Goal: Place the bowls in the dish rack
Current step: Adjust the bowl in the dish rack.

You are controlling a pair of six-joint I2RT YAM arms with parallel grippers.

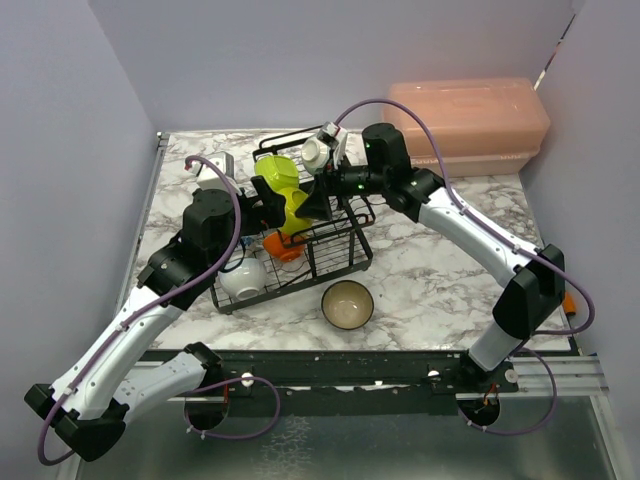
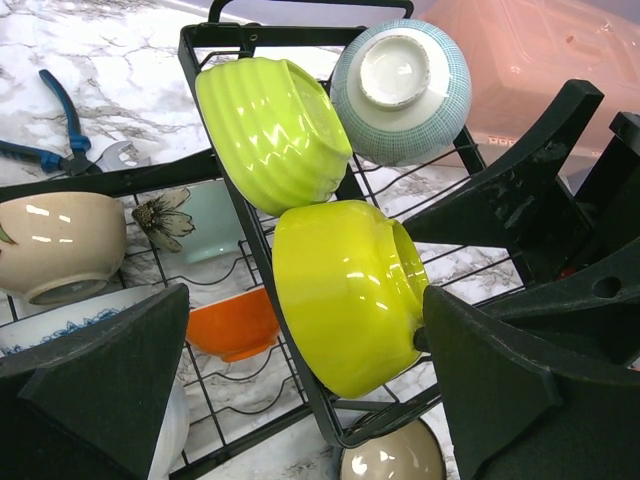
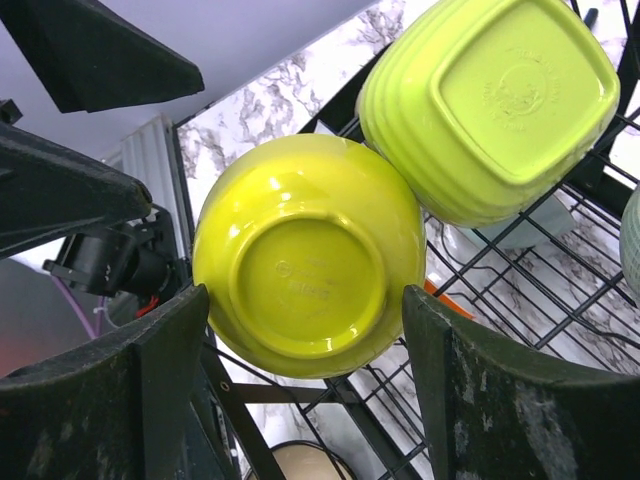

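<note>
The black wire dish rack [image 1: 340, 262] stands mid-table. On its upper shelf a round yellow-green bowl [image 1: 293, 212] lies on its side against the rim, below a ribbed yellow-green bowl [image 1: 277, 172] and a blue-crosshatched bowl [image 1: 318, 153]. My left gripper [image 2: 305, 330] is open with the round bowl [image 2: 345, 300] between its fingers; the right finger [image 2: 500, 390] is clear of its foot. My right gripper [image 3: 305, 300] is open, facing that bowl's base [image 3: 305, 270], fingers either side. Lower tier: an orange bowl [image 2: 230, 325], a pale teal bowl [image 2: 205, 220], a white bowl [image 1: 243, 277]. A beige bowl [image 1: 347, 304] sits on the table.
The pink lidded box [image 1: 470, 120] stands at the back right. Blue-handled pliers [image 2: 45, 135] lie on the marble behind the rack. A beige flower-patterned bowl [image 2: 55, 240] and a blue-patterned one [image 2: 60, 325] sit at the rack's left end. Walls close in left and right.
</note>
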